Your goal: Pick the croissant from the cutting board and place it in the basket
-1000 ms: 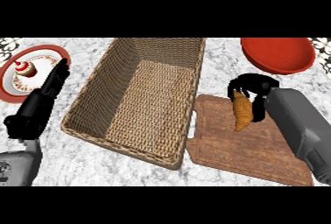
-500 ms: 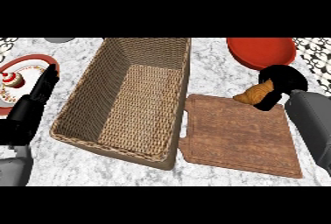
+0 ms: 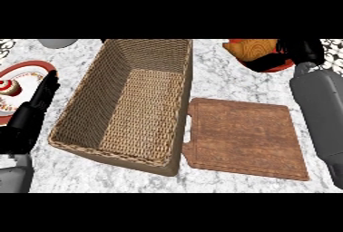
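Carrying step: right hand point(image 3: 295, 50) clamped on croissant point(image 3: 254, 49), lifted; next, swing left over basket point(image 3: 175, 113), release.

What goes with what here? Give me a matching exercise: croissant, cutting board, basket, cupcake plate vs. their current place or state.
Things:
1. croissant
2. cutting board
3. basket
4. cupcake plate

Places or states:
A. at the far left edge, beside the left robot hand
B. nothing on it, right of the basket
C. held up by the right robot hand, over the red plate
D. nothing inside, at the counter's middle

Pairs: 1-C, 2-B, 3-D, 4-A
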You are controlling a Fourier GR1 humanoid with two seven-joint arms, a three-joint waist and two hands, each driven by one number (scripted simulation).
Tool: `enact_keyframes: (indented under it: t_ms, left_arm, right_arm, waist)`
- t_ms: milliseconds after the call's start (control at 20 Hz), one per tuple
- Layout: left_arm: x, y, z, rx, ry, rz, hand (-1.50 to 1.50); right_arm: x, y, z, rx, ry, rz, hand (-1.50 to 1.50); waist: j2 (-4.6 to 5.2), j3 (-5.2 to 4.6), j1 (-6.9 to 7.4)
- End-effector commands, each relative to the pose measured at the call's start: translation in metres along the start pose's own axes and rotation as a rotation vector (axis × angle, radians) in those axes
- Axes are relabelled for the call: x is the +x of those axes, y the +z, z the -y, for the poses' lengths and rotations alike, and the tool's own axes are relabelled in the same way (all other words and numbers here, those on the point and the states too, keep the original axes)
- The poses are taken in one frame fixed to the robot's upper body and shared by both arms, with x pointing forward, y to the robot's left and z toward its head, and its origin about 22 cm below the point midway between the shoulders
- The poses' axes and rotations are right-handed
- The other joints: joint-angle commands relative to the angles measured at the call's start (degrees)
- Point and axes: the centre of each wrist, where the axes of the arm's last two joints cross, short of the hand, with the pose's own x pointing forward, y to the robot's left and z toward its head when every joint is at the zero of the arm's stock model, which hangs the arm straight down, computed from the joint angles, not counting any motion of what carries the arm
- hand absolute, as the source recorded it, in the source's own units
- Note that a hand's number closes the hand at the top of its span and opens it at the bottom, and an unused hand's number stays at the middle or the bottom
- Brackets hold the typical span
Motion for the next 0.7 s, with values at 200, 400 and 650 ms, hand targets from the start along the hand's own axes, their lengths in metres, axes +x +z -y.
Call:
enact_keyframes:
  t_ms: [200,400,650]
  left_arm:
    - [0.009,-0.006,-0.001,-0.011,-0.01,0.003,0.0]
    - [0.018,0.0,0.009,-0.036,0.005,0.043,0.0]
    - [0.017,-0.016,0.011,-0.039,0.022,0.06,0.0]
  right_arm:
    - [0.119,0.022,0.093,-0.11,-0.197,0.205,1.5]
    - [0.179,0.047,0.116,-0.051,-0.236,0.24,1.5]
    - [0.243,0.074,0.132,0.018,-0.236,0.205,1.5]
  waist:
    - [0.67,0.03,1.12]
    - [1.13,0.09,3.38]
    - [1.92,0.08,4.23]
